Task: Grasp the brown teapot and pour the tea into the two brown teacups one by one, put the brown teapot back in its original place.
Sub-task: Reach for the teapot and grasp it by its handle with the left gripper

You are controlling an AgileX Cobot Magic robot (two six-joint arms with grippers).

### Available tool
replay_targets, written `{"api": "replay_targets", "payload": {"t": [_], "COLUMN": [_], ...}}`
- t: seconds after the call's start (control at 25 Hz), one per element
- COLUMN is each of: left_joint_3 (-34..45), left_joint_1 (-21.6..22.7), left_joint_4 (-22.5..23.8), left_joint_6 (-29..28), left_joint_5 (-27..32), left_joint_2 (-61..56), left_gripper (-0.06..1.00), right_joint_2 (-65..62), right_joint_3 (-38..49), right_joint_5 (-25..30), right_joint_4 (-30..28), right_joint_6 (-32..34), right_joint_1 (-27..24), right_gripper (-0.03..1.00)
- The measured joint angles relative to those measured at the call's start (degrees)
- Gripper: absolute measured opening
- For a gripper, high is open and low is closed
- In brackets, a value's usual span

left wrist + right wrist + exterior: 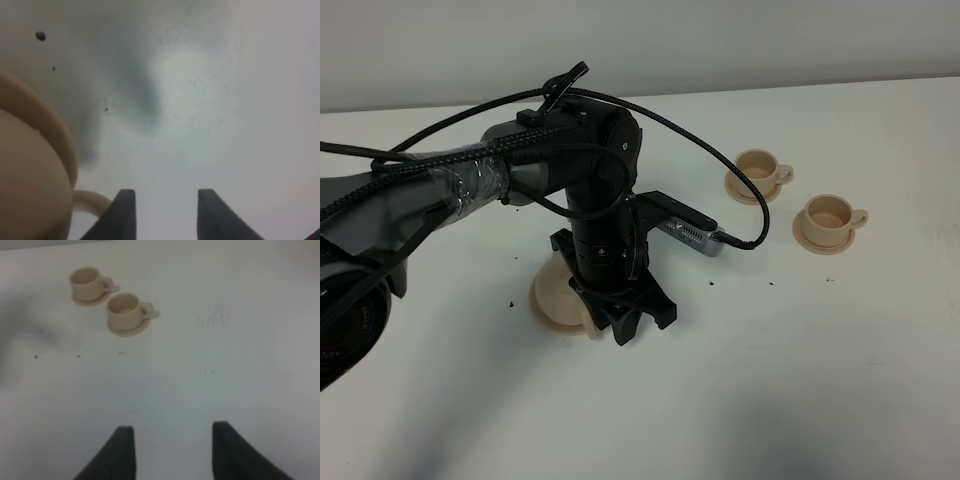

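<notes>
Smooth, rounded tan teapot [553, 296] on matte white desk [800, 380]; two small handled cups [757, 167] [827, 215] look empty. The left claw [166, 200] and right claw [172, 437] gape, gripping nothing.

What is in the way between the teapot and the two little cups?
Nothing I can see. Between the brown teapot and the back teacup and front teacup there is only bare table with a few tiny dark specks.

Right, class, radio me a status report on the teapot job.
Left gripper open beside brown teapot, not gripping. Right gripper open, empty. Two brown teacups upright on saucers; nothing blocking.
</notes>
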Motion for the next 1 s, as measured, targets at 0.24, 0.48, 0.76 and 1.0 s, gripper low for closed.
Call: {"api": "replay_targets", "payload": {"t": [0.24, 0.48, 0.76, 1.0], "left_joint_3": [0.2, 0.2, 0.2, 1.0], "left_joint_1": [0.1, 0.1, 0.5, 0.6], "left_joint_4": [0.2, 1.3, 1.9, 1.9], "left_joint_6": [-0.4, -0.4, -0.5, -0.4], "left_joint_5": [0.0, 0.0, 0.0, 0.0], "left_joint_2": [0.0, 0.0, 0.0, -0.3], "left_gripper": [0.34, 0.34, 0.34, 0.34], "right_joint_2": [0.0, 0.0, 0.0, 0.0], "right_joint_3": [0.0, 0.0, 0.0, 0.0], "right_joint_5": [0.0, 0.0, 0.0, 0.0], "right_joint_4": [0.0, 0.0, 0.0, 0.0], "right_joint_6": [0.0, 0.0, 0.0, 0.0], "right_joint_1": [0.0, 0.0, 0.0, 0.0], "right_gripper": [0.39, 0.39, 0.39, 0.39]}}
